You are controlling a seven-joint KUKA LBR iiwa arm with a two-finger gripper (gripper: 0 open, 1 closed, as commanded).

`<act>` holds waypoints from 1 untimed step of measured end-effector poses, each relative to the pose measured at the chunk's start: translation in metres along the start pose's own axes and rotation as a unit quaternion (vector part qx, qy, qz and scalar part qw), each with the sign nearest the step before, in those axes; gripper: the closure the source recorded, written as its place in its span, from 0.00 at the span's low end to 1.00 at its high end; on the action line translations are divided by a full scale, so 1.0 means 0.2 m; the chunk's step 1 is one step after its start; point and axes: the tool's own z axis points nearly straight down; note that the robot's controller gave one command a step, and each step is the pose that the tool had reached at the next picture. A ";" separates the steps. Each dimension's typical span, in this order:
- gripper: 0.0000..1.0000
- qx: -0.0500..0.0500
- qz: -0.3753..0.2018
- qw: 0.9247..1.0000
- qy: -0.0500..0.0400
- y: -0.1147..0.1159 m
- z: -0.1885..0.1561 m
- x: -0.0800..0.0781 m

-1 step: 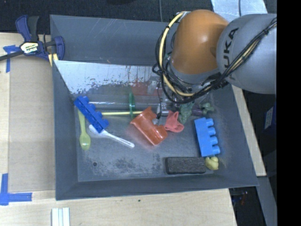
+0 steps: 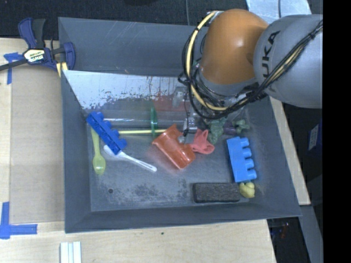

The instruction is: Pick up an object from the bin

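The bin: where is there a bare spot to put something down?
Bare floor lies along the bin's front, between the white spoon and the black pad. A smaller gap sits between the orange cup and the blue block. It is crowded under the arm, around the pink piece.

The pincer [image 2: 191, 129] hangs close beside an orange cup [image 2: 173, 150] and a pink piece [image 2: 203, 143]

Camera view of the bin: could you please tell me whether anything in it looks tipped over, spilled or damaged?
The translucent orange plastic cup lies tipped on its side mid-bin, beside the pink plastic piece. Dark specks are scattered over the grey metal bin's front floor, like loose grit. Nothing looks broken.
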 end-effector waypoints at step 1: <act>0.00 0.000 0.034 0.999 -0.002 -0.15 0.25 0.02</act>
